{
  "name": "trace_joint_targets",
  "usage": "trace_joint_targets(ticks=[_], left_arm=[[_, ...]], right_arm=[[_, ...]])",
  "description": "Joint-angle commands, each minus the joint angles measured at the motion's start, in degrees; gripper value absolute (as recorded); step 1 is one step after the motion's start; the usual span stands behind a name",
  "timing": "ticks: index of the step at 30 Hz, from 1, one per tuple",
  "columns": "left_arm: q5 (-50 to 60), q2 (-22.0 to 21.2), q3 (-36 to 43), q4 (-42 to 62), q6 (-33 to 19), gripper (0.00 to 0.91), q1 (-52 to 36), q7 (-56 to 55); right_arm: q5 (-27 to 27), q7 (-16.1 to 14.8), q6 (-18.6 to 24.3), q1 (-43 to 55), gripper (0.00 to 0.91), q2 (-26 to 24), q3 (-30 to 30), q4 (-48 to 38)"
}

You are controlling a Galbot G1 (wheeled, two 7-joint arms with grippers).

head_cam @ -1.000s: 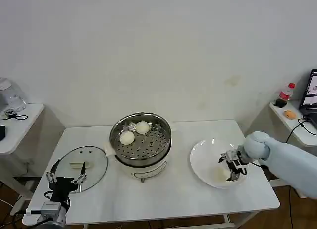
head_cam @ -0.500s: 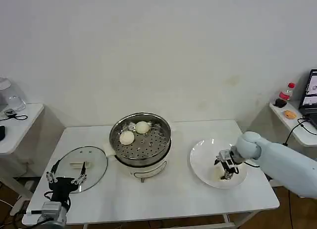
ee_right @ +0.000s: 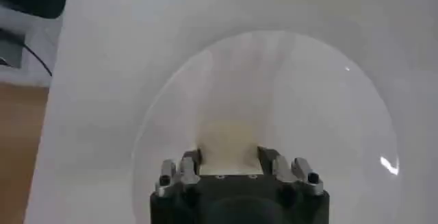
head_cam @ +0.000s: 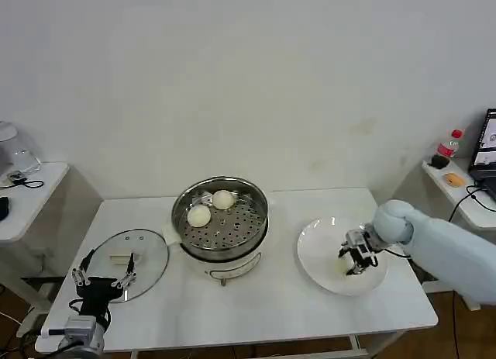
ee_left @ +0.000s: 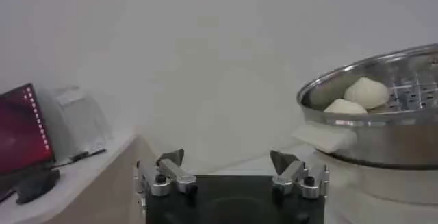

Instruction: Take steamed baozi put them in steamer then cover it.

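Note:
The steamer [head_cam: 221, 219] stands mid-table on its white pot base, with two steamed baozi [head_cam: 199, 215] [head_cam: 223, 198] in it; the left wrist view shows the steamer [ee_left: 383, 119] and both baozi [ee_left: 367, 92] [ee_left: 344, 107] too. The glass cover [head_cam: 143, 246] lies flat at the table's left. My left gripper [head_cam: 101, 280] [ee_left: 229, 167] hovers open at the cover's near edge. My right gripper [head_cam: 354, 260] [ee_right: 229, 155] is low over the white plate [head_cam: 322, 246] [ee_right: 315, 88], shut on a pale baozi [ee_right: 229, 136] that fills the gap between its fingers.
A small side table [head_cam: 31, 196] with a clear container stands at the far left. A red-capped bottle [head_cam: 447, 146] and a screen sit on a shelf at the far right. A dark laptop [ee_left: 24, 126] appears in the left wrist view.
My right gripper has slid a little leftward over the plate. The left arm, steamer and cover have not moved.

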Motion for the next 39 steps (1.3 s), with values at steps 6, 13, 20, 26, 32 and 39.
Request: trace_joint_targets(ticks=[6,13,20,26,32,39], left_arm=[[-0.5,0.2,-0.5,0.2,0.0,0.907,-0.1,0.0],[-1.1,0.4,-1.1,0.1,0.1,0.907,-0.3,0.0],[-1.9,1.0,-2.2,-0.5,0.4,0.907,-0.2,0.0],[-1.9,0.7,-2.5,-1.3,0.5,0.907,0.2,0.0],[-1.9,0.4,-3.0,-2.0,0.6,0.907,0.4,0.0],[-2.2,-0.2,-3.9,-2.4,0.5,0.907,0.9,0.0]], right_arm=[[8.6,-1.1,0.6,26.5,0.605,7.1,-5.5,-5.4],[12.5,-0.6,-0.5,35.0,0.605,15.6,-9.0,-6.4],[15.2,0.5,-1.6,35.9,0.605,26.6,-12.6,-4.4],[15.2,1.2,-0.5,32.5,0.605,32.3,-14.8,-3.8],[13.3,1.4,3.7,28.4,0.605,35.4,-17.1,-4.4],[9.9,1.0,7.4,24.5,0.605,37.4,-18.3,-6.3]])
